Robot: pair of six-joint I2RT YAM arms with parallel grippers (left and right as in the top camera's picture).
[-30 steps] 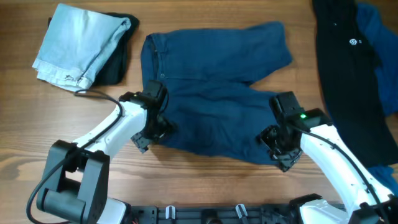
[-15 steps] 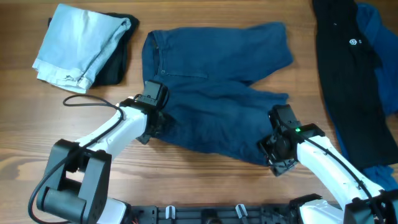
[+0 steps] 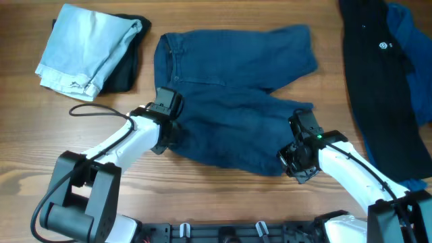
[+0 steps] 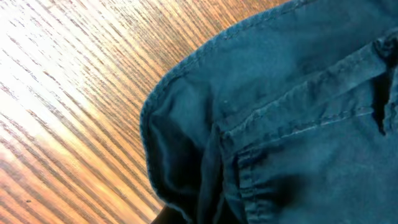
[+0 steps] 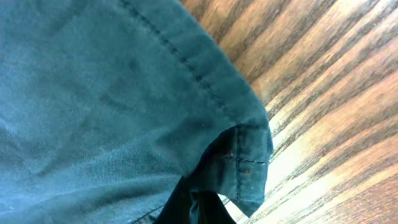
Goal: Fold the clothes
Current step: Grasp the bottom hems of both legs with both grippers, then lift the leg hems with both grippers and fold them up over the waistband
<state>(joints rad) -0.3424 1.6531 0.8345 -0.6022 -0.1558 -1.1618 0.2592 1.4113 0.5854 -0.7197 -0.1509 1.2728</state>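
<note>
The clothes in play are dark navy shorts (image 3: 229, 101), spread flat mid-table with the waistband to the left and the legs to the right. My left gripper (image 3: 164, 138) is shut on the near waistband corner. The left wrist view shows that bunched corner (image 4: 186, 168) running down into the jaws. My right gripper (image 3: 295, 164) is shut on the near leg's hem corner. In the right wrist view the stitched hem (image 5: 249, 155) is pinched between the dark fingers (image 5: 180, 208). Both sets of fingertips are mostly hidden by cloth.
Folded light-blue denim (image 3: 84, 47) lies on a black garment (image 3: 127, 67) at the back left. A black garment with a small white logo (image 3: 378, 74) and a brighter blue one (image 3: 412, 47) lie along the right edge. A cable (image 3: 94, 109) trails from the left arm.
Both grippers have gone from open to shut on the shorts' near edge. The right gripper has drawn in slightly to the left, bunching the hem corner.
</note>
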